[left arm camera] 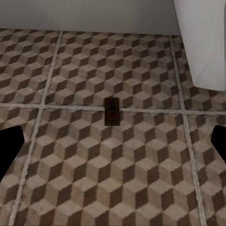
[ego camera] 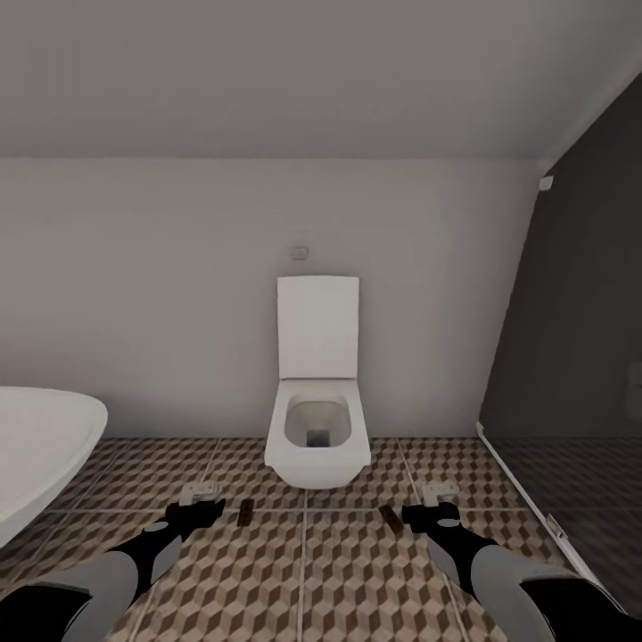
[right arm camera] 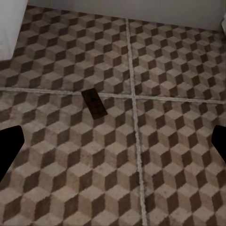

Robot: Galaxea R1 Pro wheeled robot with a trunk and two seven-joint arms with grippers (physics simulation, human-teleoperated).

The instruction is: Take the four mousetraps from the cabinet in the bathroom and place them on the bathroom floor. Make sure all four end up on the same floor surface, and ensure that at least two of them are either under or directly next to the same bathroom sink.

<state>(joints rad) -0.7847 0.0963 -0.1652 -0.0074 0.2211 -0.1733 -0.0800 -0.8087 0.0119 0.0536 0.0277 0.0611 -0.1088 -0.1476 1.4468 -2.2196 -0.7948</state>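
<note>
Mousetraps (ego camera: 246, 509) (ego camera: 389, 515) flat on bathroom floor (ego camera: 303, 571), left tool (ego camera: 201, 499) and right tool (ego camera: 439, 501) spread wide — holding nothing

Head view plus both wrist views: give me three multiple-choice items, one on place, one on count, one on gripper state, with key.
1. Where do the mousetraps lie?
A. In the bathtub
B. On the tiled floor before the toilet
C. On the toilet lid

2. How many mousetraps show in the head view?
A. Two
B. Four
C. None

3. The grippers are:
A. Both shut on traps
B. One holding a trap
C. Both open, empty

Key: B, left mousetrap and right mousetrap rest on the floor near the toilet. A, only those two. C, left gripper and right gripper hold nothing, fingers spread.
</note>
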